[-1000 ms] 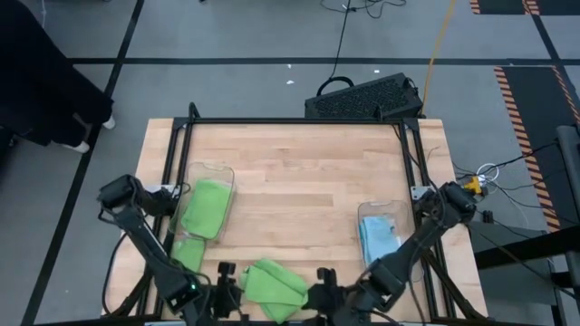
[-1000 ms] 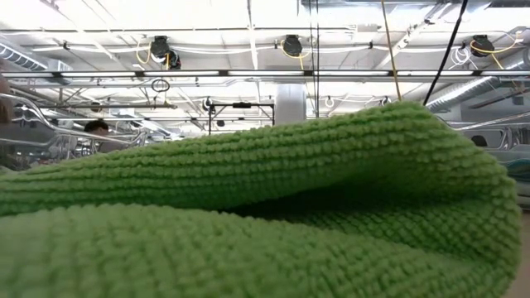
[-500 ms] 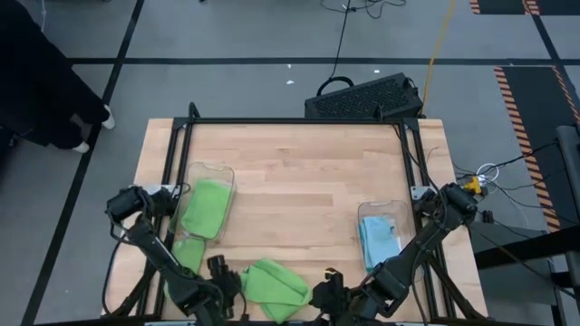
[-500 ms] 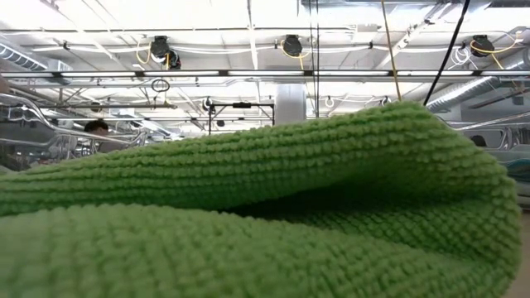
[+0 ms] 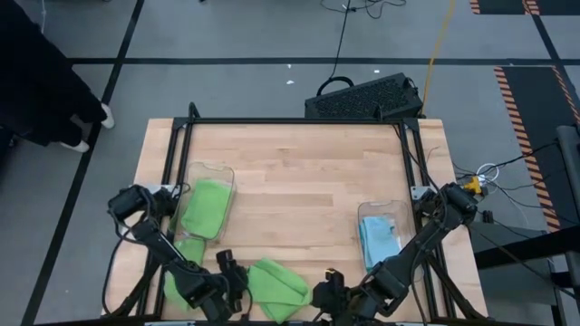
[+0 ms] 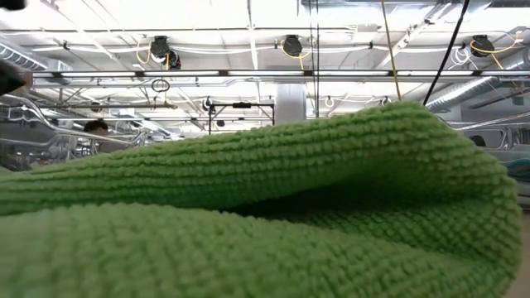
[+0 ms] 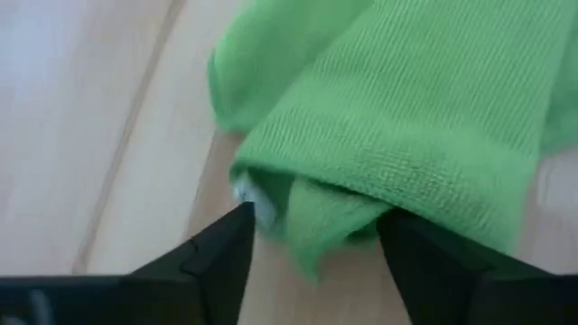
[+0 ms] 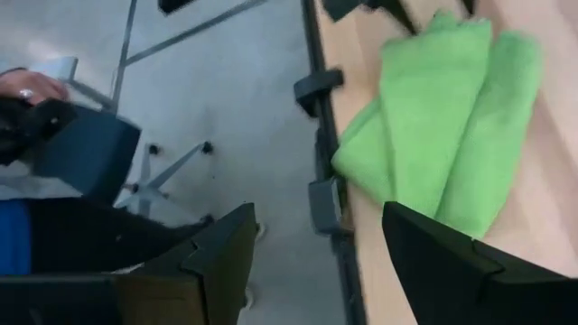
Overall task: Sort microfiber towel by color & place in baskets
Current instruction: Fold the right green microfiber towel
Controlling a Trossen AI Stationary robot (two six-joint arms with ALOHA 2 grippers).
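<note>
A lime green microfiber towel (image 5: 275, 287), folded, lies on the wooden table near its front edge; it fills the low view (image 6: 248, 215). My left gripper (image 7: 312, 262) is open at the towel's left end, a finger on either side of a folded corner (image 7: 307, 221). My right gripper (image 8: 316, 262) hangs open above the towel's right end (image 8: 442, 117), nothing between its fingers. The left basket (image 5: 195, 174) holds a green towel (image 5: 207, 208). Another green towel (image 5: 186, 254) lies on the table before it. The right basket (image 5: 364, 213) holds light blue towels (image 5: 381, 237). My left gripper's fingers (image 7: 221, 257) come down slanting from the table's left side and flank the towel's folded corner, beside a small white tag (image 7: 248, 194). Whether they touch the cloth I cannot tell. The towel lies flat on the table.
A black perforated crate (image 5: 367, 95) stands beyond the table's far edge. Black frame rails (image 5: 290, 122) run along the far and side edges. Bare wood (image 5: 299, 181) lies between the baskets. A person stands off the table's left side (image 5: 36, 81); a hand (image 8: 27, 86) shows below the front edge.
My left gripper has sunk toward the table at the green towel's left end and rolled about its own axis. The towel has kept its place and shape.
</note>
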